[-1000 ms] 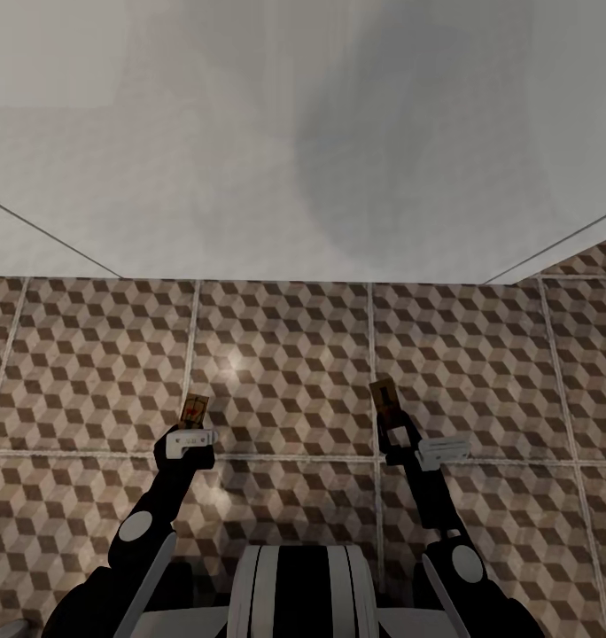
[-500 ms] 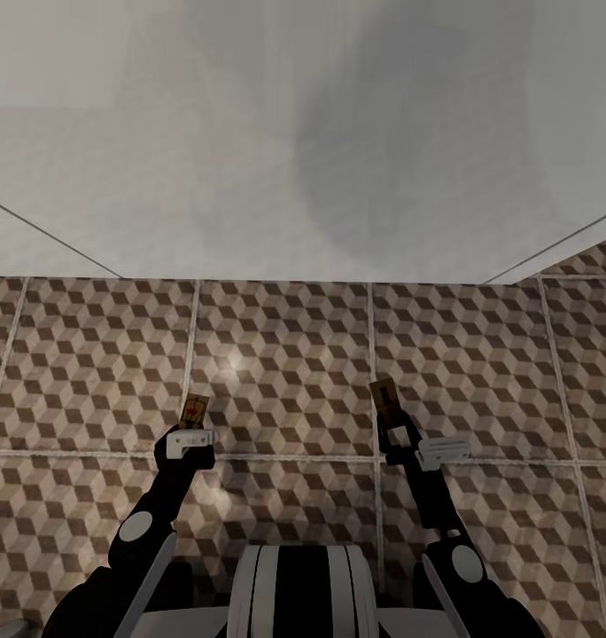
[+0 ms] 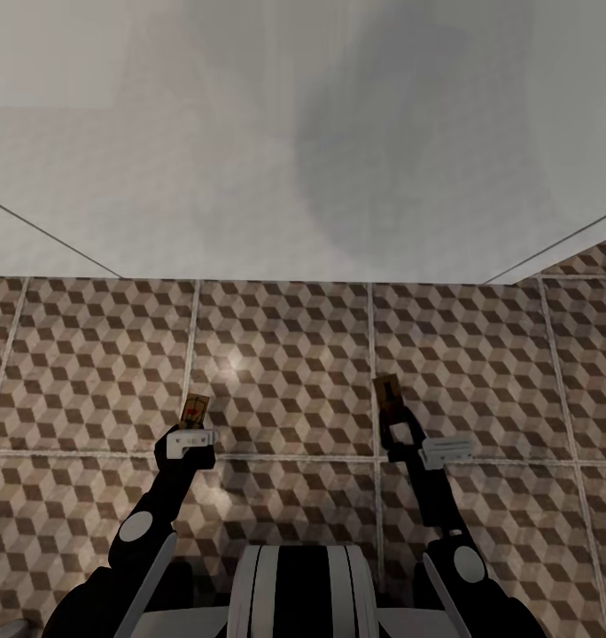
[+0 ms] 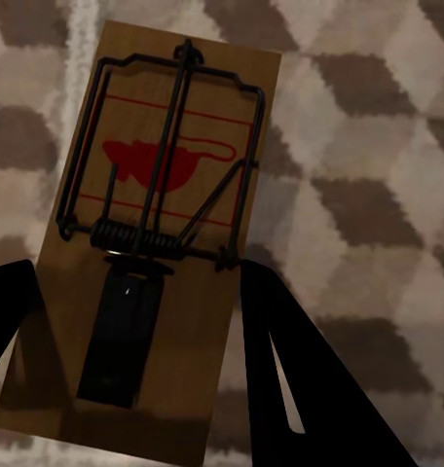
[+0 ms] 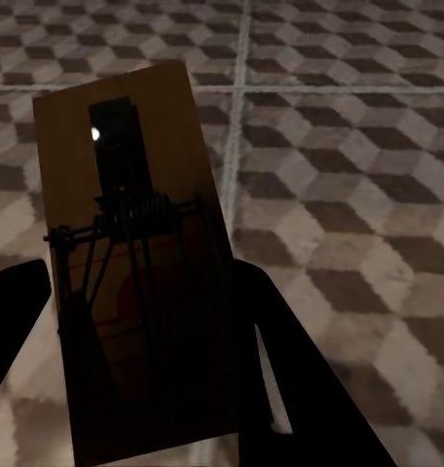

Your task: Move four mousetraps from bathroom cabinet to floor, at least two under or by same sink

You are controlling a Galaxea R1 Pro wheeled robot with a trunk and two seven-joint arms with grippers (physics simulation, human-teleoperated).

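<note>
I hold one trap in each pincer, both above the floor (image 3: 285,354), and the step in hand is the set-down.

1. Left pincer (image 3: 191,429): closed on the left trap (image 3: 194,409). In the left wrist view the board (image 4: 154,243) sits between the two dark fingers (image 4: 300,379), printed face and wire toward the camera. In the head view it lies at 9 o'clock from the right trap.
2. Right pincer (image 3: 393,424): closed on the right trap (image 3: 387,394). In the right wrist view this board (image 5: 125,243) also sits between the fingers, its wire side shaded.
3. The grey surface (image 3: 250,159) ahead, at 12 o'clock from both traps, is blurred; I cannot tell whether it belongs to the sink.

Procedure, as I judge it: lower each arm until the board's far edge is just above a tile, tilt it flat, then part the fingers. Releasing from height risks a bounce or flip. Keep both traps near each other, at the foot of the grey surface.
</note>
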